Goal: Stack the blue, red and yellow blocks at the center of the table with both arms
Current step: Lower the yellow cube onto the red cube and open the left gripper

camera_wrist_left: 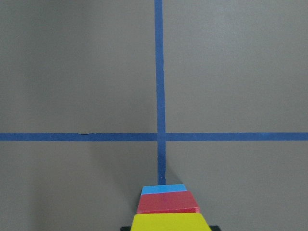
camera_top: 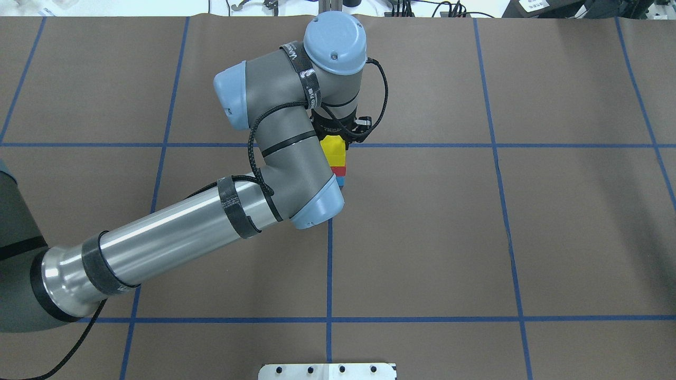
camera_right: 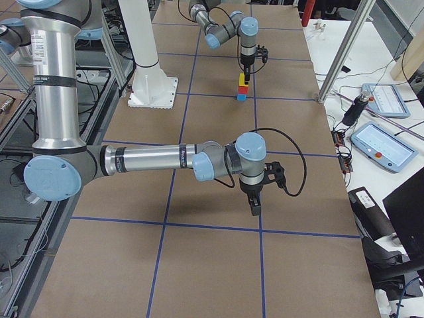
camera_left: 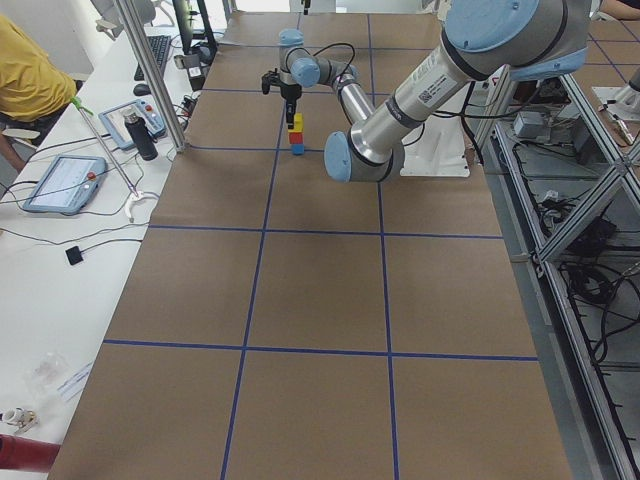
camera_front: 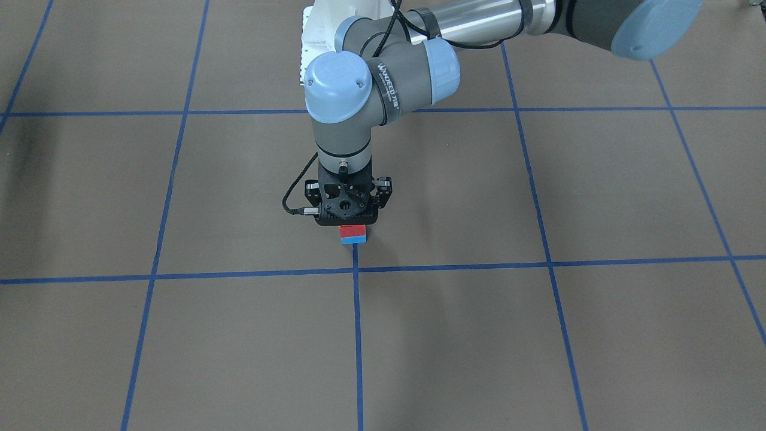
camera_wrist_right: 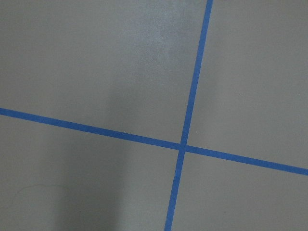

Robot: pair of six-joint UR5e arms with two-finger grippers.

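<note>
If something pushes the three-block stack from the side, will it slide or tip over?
Probably tips: the stack is tall and narrow on one small blue block. The yellow block on top would likely not fall first, as it is still held in the left gripper. The blocks look rigid, not squashy.

The left gripper (camera_front: 347,209) points straight down at frame centre; the right gripper (camera_right: 254,204) hangs vertical, lower centre; the left one holds the yellow block.

Red block (camera_front: 352,230) atop blue block (camera_front: 353,239), left arm (camera_front: 344,149) above
</note>
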